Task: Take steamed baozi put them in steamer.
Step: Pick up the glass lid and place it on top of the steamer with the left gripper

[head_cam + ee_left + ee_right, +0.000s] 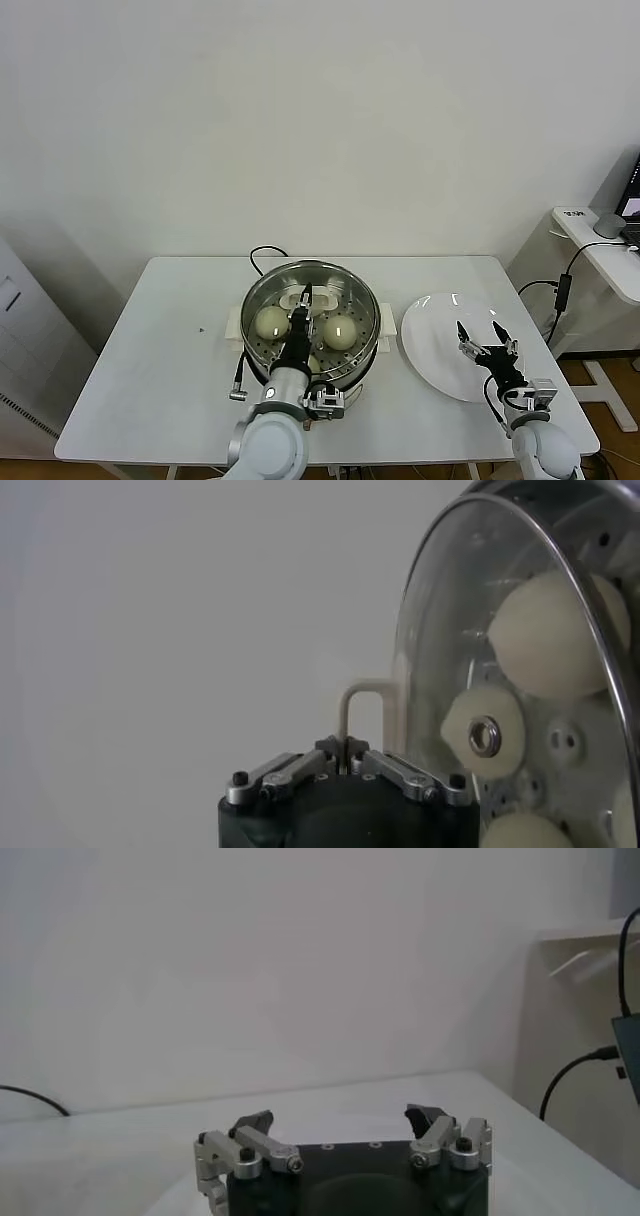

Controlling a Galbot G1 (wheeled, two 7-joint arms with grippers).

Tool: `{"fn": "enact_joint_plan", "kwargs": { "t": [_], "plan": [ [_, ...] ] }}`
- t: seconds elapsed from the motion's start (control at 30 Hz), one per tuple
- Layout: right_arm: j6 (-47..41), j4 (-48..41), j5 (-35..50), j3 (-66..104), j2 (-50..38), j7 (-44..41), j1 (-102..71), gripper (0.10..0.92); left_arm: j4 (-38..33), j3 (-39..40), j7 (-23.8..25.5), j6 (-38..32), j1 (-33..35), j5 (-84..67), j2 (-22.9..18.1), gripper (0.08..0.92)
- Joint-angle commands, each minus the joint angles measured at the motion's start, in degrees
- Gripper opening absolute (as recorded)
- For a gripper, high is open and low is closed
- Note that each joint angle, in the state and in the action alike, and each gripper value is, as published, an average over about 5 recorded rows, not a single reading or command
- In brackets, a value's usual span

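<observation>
The steamer [366, 300] stands in the middle of the table with cream-white baozi inside: one [271, 321] on the left, one [339, 331] on the right. My left gripper [299, 322] hangs over it, shut on the thin cream handle [358, 692] of the round glass lid [430, 630]. Through the lid's glass more baozi [548, 635] show above the perforated tray [562, 742]. In the left wrist view the gripper [346, 748] pinches the handle's leg between closed fingertips. My right gripper [487, 340] [340, 1120] hovers open over the white plate [430, 330], holding nothing.
A black cord [262, 252] runs from behind the steamer toward the table's far edge. A side desk [600, 245] with a cable and devices stands to the right. Bare tabletop [170, 350] lies left of the steamer.
</observation>
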Motion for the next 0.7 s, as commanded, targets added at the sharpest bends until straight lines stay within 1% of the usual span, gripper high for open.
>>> {"fn": "enact_joint_plan", "kwargs": {
  "t": [0.03, 0.5, 0.57, 0.7],
  "plan": [
    [0.07, -0.18, -0.07, 0.12, 0.12, -0.06, -0.05, 0.823, 0.28, 0.19, -0.34, 0.05, 0.34, -0.07, -0.32, 0.1],
    [0.41, -0.42, -0.14, 0.6, 0.4, -0.53, -0.52, 0.823, 1.32, -0.25, -1.73, -0.63, 1.73, 0.05, -0.93, 0.1],
    [0.47, -0.35, -0.11, 0.72, 0.39, -0.6, -0.63, 0.823, 1.81, -0.52, -2.85, -1.07, 2.05, -0.25, -1.0, 0.1],
    [0.59, -0.28, -0.03, 0.96, 0.34, -0.77, -0.82, 0.823, 2.34, -0.94, -6.83, -1.27, 2.9, -2.27, -0.95, 0.1]
  ]
}}
